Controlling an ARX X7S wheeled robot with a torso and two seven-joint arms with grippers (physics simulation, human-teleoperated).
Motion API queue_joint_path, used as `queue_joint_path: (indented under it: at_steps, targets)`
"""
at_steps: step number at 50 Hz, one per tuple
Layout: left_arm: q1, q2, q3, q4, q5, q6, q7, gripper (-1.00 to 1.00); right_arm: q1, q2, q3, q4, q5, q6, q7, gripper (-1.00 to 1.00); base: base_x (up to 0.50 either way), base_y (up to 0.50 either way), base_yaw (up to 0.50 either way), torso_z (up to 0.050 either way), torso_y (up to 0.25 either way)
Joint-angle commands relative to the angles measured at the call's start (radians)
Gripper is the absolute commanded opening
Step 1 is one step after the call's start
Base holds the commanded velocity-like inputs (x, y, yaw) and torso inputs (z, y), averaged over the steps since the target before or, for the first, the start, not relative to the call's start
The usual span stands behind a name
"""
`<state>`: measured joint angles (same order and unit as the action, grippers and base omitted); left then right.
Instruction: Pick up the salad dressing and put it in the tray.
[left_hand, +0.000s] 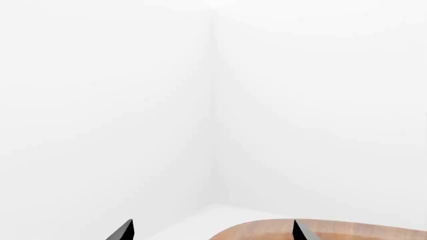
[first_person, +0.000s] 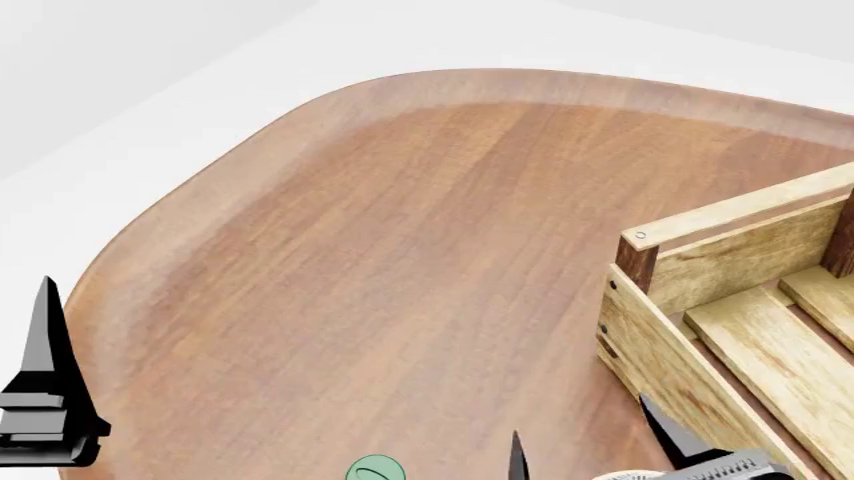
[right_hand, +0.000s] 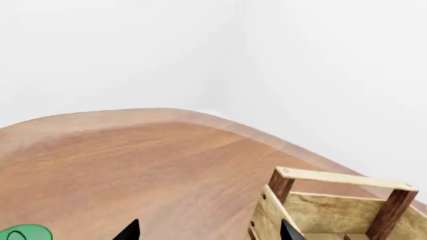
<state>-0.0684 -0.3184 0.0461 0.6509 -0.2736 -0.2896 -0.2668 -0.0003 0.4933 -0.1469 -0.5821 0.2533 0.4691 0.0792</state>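
Our right gripper (first_person: 581, 440) has its two dark fingers spread apart with nothing between them; it hovers at the near edge of the table (first_person: 400, 250), one fingertip close against the outer wall of the tray (first_person: 661, 330) and the other out over bare wood. From the right wrist view we see the same two tips (right_hand: 207, 231) parted, the tray's corner post (right_hand: 280, 184) just beside one of them. Our left gripper (left_hand: 210, 231) is also spread and holds nothing; in the head view only one of its fingers (first_person: 47, 370) shows, off the table's left rim.

We find the salad dressing (first_person: 374, 469) at the very bottom of the head view, on the table just to the left of the right gripper's fingers and not touched by them. Its pale-green round top also shows in the right wrist view (right_hand: 25, 233), well to the side of the fingertips.

We see wide bare wood across the middle and far side of the table, bounded by a rounded rim. The tray sits at the right, cut off by the picture's edge, so we cannot see its full extent. The dressing is clipped too; only its cap is visible. White walls meet in a corner behind.
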Motion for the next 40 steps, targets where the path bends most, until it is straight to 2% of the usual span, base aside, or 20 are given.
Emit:
queue_joint_path:
  at_steps: [1, 21, 40]
  targets:
    - [-0.003, -0.006, 0.002, 0.003, -0.006, -0.004, -0.003, 1.00, -0.023, 0.071, -0.024, -0.030, 0.035, 0.061, -0.068, 1.00, 0.00, 0.00, 0.00, 0.000, 0.000]
    - [0.000, -0.009, 0.013, -0.004, -0.006, 0.002, -0.009, 1.00, -0.088, 0.136, -0.008, -0.087, 0.129, 0.052, -0.166, 1.00, 0.00, 0.00, 0.00, 0.000, 0.000]
    - [0.002, -0.014, 0.016, -0.008, -0.009, 0.009, -0.015, 1.00, -0.025, 0.084, -0.103, 0.001, 0.140, 0.041, -0.226, 1.00, 0.00, 0.00, 0.00, 0.000, 0.000]
